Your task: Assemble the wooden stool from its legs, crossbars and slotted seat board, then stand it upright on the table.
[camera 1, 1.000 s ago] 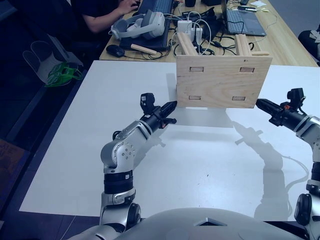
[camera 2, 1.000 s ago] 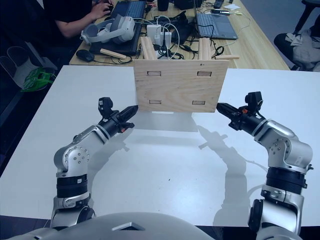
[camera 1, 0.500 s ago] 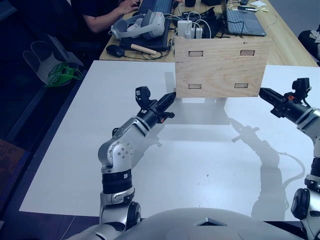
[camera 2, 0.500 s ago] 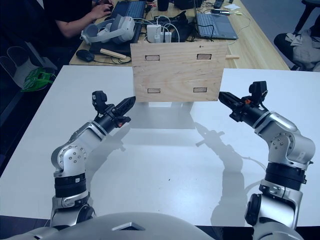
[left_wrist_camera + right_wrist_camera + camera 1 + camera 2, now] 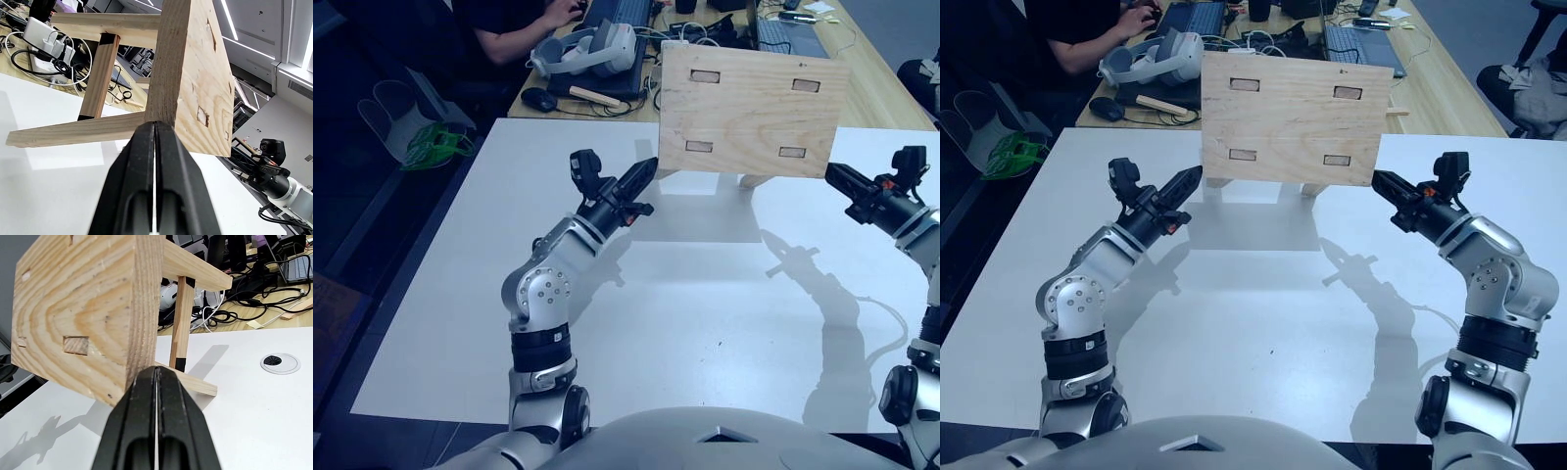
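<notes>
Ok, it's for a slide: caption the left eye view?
Shut left tool and right tool brace the tilted pale wooden stool by its seat edges over the white table.

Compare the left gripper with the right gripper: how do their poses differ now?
The left gripper meets the left edge of the seat board; the right gripper meets its right edge. The left gripper slants upward toward the board; the right gripper lies nearer to level. Both are shut, and both touch the board near its lower corners.
</notes>
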### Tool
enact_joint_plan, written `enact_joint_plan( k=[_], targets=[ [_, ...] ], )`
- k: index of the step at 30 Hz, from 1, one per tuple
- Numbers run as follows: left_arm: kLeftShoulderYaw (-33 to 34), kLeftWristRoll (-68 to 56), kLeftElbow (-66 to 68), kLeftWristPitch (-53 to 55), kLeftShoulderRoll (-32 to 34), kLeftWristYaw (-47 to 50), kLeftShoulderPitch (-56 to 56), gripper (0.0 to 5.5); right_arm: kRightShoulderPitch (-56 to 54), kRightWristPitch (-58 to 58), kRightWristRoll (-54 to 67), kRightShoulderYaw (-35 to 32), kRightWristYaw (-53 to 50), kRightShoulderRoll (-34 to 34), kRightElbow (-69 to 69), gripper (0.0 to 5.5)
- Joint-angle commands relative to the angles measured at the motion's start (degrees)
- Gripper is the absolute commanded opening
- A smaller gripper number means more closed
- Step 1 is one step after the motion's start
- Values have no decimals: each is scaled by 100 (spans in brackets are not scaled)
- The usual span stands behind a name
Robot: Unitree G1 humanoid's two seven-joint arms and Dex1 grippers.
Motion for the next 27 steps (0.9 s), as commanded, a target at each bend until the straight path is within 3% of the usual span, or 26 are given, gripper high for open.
enact_joint_plan(
  k=[1,27],
  targets=[
    [-534,-485,-92,287,-374,-238,-375,5,-412,205,660,413,351,420,-398,0],
    [-488,-729,1,101,-290,-85,-364,5,-566,277,951,208,108,479,-336,0]
  ],
)
